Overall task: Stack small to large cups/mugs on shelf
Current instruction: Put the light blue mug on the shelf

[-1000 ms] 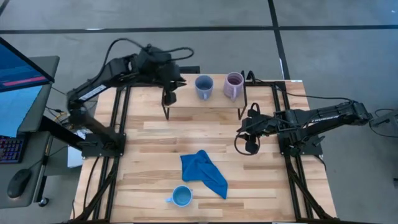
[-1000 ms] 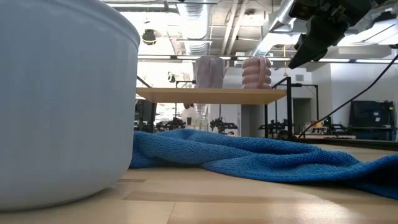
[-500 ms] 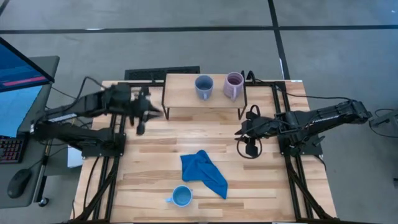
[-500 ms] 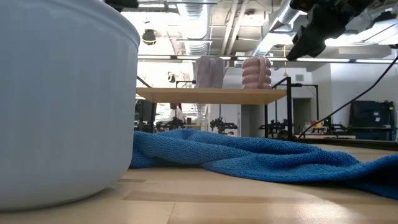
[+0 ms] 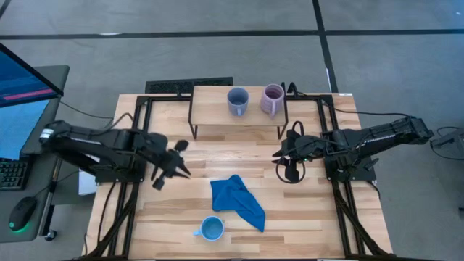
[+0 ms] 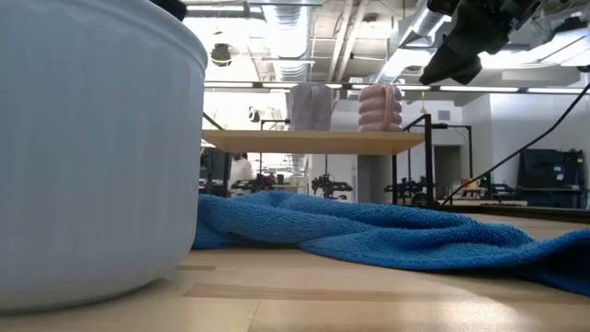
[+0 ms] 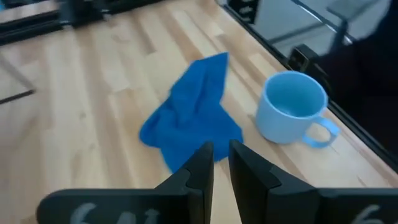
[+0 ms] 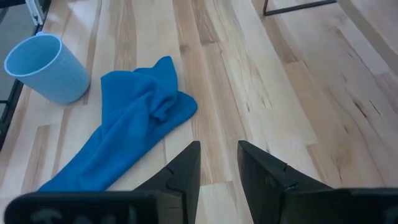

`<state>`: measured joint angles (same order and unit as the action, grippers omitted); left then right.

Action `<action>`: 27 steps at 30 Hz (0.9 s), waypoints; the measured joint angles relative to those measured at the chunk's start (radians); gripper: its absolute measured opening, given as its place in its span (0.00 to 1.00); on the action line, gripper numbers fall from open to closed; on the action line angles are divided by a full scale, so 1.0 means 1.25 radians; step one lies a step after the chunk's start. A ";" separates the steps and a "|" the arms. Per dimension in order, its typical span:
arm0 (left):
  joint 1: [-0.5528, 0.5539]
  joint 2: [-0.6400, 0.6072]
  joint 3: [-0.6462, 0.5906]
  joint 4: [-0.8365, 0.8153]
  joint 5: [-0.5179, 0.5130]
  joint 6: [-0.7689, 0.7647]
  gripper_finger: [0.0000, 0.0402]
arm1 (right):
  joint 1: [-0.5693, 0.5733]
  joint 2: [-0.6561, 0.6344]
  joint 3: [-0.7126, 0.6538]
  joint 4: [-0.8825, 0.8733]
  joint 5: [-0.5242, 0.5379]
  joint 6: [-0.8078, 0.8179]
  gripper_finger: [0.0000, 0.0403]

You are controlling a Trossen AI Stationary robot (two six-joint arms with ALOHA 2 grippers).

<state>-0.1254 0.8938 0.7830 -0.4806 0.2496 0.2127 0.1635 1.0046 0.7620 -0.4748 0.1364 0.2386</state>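
The grey-blue mug (image 5: 238, 101) and the pale purple mug (image 5: 272, 99) stand upright side by side on the low wooden shelf (image 5: 214, 110) at the table's far edge. They also show in the low view (image 6: 311, 106) (image 6: 380, 106). The light blue mug (image 5: 212, 230) stands upright near the table's near edge, beside a crumpled blue cloth (image 5: 238, 201). My left gripper (image 5: 174, 161) hovers empty over the table left of the cloth, its fingers (image 7: 205, 163) a narrow gap apart. My right gripper (image 5: 279, 154) hangs empty right of centre, slightly open (image 8: 217, 149).
Black frame rails run along the table's left (image 5: 138, 167) and right (image 5: 335, 181) sides. The shelf's thin black legs (image 5: 194, 130) stand on the tabletop. A monitor and keyboard (image 5: 22, 94) stand off the table's left side. Bare planks (image 5: 232, 156) lie between the shelf and the cloth.
My left gripper has drawn away from the shelf's left end. It has swung toward the table's near edge and now hovers left of the blue cloth. The mugs and the cloth have stayed where they were.
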 joint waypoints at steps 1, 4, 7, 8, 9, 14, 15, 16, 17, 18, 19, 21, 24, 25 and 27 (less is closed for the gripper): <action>-0.014 0.015 0.000 0.007 -0.001 0.009 0.10 | 0.000 0.000 0.000 0.003 0.000 0.000 0.32; -0.046 0.061 0.000 0.066 -0.010 0.023 0.10 | 0.000 0.000 0.000 0.006 0.000 0.000 0.32; -0.066 0.108 0.000 0.113 -0.021 0.028 0.10 | 0.000 0.000 0.000 0.010 0.000 0.000 0.32; -0.071 0.124 0.000 0.122 -0.022 0.027 0.10 | 0.000 0.000 0.000 0.012 0.000 0.000 0.32; -0.075 0.141 0.001 0.129 -0.021 0.021 0.10 | 0.000 0.000 0.000 0.015 0.000 0.000 0.32; -0.100 0.236 0.026 0.168 -0.022 -0.021 0.10 | 0.000 0.000 0.000 0.016 0.000 0.000 0.32; -0.105 0.255 0.035 0.170 -0.023 -0.022 0.10 | 0.000 0.000 0.000 0.016 0.000 0.000 0.32; -0.106 0.272 0.046 0.168 -0.022 -0.025 0.10 | 0.000 0.000 0.000 0.016 0.000 0.000 0.32; -0.110 0.289 0.057 0.167 -0.022 -0.032 0.10 | 0.000 0.000 0.000 0.015 0.000 0.000 0.32; -0.112 0.305 0.070 0.169 -0.022 -0.042 0.10 | 0.000 0.000 0.000 0.015 0.000 0.000 0.32; -0.113 0.320 0.082 0.170 -0.022 -0.053 0.10 | 0.000 0.000 0.000 0.016 0.000 0.000 0.32; -0.113 0.347 0.104 0.169 -0.021 -0.071 0.10 | 0.000 0.000 0.000 0.015 0.000 0.000 0.32; -0.113 0.383 0.126 0.169 -0.020 -0.060 0.10 | 0.000 0.000 0.000 0.015 0.000 0.000 0.32; -0.113 0.393 0.131 0.168 -0.021 -0.052 0.10 | 0.000 0.000 0.000 0.015 0.000 0.000 0.32; -0.113 0.411 0.137 0.159 -0.020 -0.032 0.11 | 0.000 0.000 0.000 0.015 0.000 0.000 0.32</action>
<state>-0.2661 1.4074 0.9545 -0.2819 0.2245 0.1726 0.1635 1.0042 0.7620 -0.4557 0.1360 0.2382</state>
